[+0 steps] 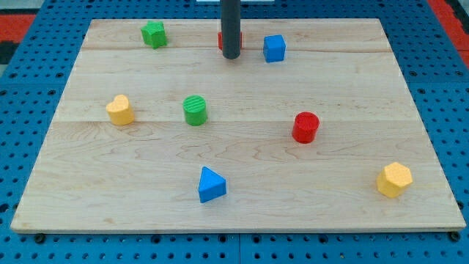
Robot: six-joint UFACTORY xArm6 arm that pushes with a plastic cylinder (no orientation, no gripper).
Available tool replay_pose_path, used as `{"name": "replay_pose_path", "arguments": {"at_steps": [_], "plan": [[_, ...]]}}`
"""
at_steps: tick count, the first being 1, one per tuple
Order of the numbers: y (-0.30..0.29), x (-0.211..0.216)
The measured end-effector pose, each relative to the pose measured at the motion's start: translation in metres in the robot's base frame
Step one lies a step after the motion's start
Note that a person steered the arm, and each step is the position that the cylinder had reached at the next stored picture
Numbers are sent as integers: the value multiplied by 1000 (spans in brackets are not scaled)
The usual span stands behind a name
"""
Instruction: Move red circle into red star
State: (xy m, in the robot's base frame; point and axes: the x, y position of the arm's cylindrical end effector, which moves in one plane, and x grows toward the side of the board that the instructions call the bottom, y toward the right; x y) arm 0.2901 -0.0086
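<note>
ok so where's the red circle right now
The red circle sits right of centre in the camera view, below the blue cube and well below-right of my tip.

Green star [153,34], blue cube [274,48], green cylinder [195,110], possibly yellow heart [119,110].

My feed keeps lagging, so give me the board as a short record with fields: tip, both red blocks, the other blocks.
tip: my tip at the view's top centre, right in front of the red star
red star: mostly hidden behind the rod
red circle: right of centre, apart from the tip
near star: blue cube to its right, green star to its left
</note>
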Motion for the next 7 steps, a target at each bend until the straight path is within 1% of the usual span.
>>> {"name": "replay_pose_path", "arguments": {"at_steps": [1, 2, 3, 4, 5, 6, 7], "plan": [[27, 27], [57, 66], [70, 64], [152, 37], [206, 67], [218, 134], [167, 217]]}}
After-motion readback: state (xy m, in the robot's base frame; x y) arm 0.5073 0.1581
